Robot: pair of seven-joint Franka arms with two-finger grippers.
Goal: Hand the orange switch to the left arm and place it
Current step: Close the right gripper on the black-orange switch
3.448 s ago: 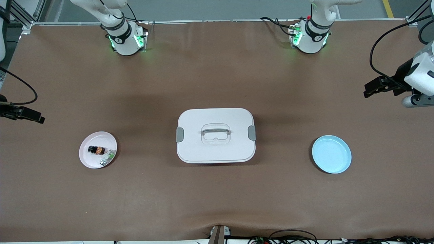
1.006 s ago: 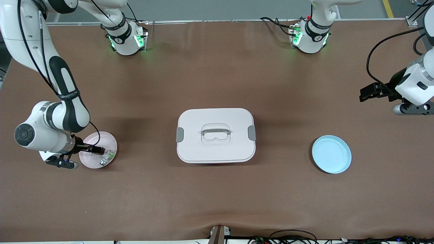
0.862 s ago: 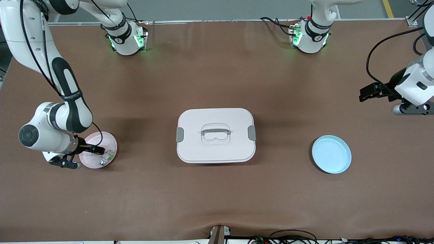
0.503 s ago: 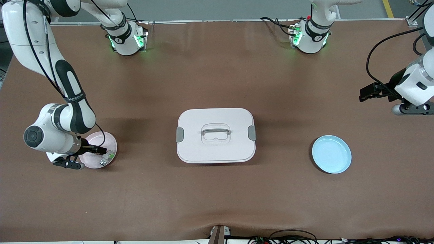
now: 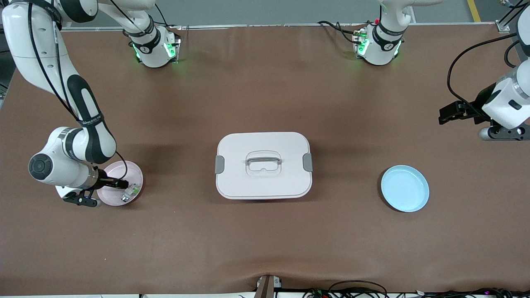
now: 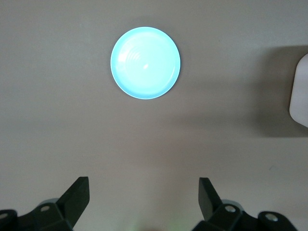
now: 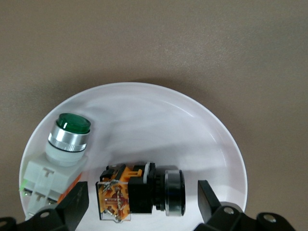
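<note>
Seen from the right wrist only: the orange switch point(image 7: 139, 192) lying on its side in the pink plate point(image 7: 192, 125), black cap at one end, orange block with coppery contacts at the other, and just beside it a green-capped switch point(image 7: 60, 151) on a white base. In the front view, hidden almost wholly under the right hand point(image 5: 120, 183), with only the greenish-white part point(image 5: 131, 191) peeking out on the plate point(image 5: 124, 167) near the desk edge at the right arm's end. Seen from the left wrist only: open fingers point(image 6: 77, 197) with bare desk between them, the blue plate point(image 6: 145, 63) well apart, and a corner of the box point(image 6: 301, 91).

Right hand spread wide, low over the pink plate, one finger point(image 7: 72, 202) at the orange end of the switch and one past the black cap, neither pressing on it. Left hand point(image 5: 449, 112) open too, waiting over the desk edge at the left arm's end. Box point(image 5: 263, 165) mid-desk between the two plates point(image 5: 405, 188).

Against the earliest frame: right arm now swung in over the pink plate from off the desk's edge; left hand shifted slightly; switch, box and plates unmoved.
</note>
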